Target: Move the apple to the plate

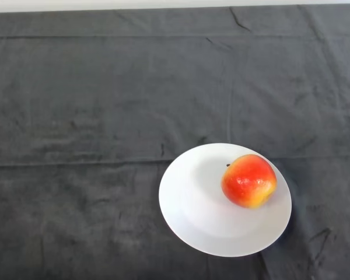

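Observation:
A red and yellow apple [249, 180] lies on a round white plate [189, 201], on the plate's right side, with its stem end turned to the upper left. The plate rests on the dark cloth at the lower right of the head view. No part of the robot shows.
The dark cloth [105, 116] covers the table and has a few creases. A pale strip [175, 3] runs along the table's far edge at the top.

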`<state>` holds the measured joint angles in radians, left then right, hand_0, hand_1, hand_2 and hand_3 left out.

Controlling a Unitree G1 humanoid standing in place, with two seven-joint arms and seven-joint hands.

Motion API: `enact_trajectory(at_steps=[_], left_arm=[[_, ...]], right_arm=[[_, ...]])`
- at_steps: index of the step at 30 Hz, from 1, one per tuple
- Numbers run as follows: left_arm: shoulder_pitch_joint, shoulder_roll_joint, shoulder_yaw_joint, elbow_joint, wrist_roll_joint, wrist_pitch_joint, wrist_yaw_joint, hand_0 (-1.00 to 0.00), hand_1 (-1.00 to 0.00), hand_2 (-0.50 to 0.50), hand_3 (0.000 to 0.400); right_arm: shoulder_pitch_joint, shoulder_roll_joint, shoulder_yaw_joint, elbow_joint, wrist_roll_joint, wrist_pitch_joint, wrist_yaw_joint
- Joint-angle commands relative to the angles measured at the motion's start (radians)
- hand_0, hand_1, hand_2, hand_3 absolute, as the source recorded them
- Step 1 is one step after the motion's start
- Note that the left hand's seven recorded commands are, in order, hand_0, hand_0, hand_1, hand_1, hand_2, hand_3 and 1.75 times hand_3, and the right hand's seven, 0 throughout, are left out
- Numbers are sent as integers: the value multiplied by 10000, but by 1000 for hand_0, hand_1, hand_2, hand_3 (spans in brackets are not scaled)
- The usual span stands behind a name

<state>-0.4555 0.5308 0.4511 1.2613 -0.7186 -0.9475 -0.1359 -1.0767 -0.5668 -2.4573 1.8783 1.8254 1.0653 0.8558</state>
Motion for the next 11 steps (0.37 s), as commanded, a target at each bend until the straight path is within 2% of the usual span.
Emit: enact_trajectory(at_steps=[1,11], left_arm=[[-444,431,183,428,385,46,-30,0,0,0,0],[-612,296,89,405,783,-111,154,0,0,0,0]], right_arm=[[-64,-211,-62,-56,-2,127,36],[-64,-211,-62,-55,-2,128,37]])
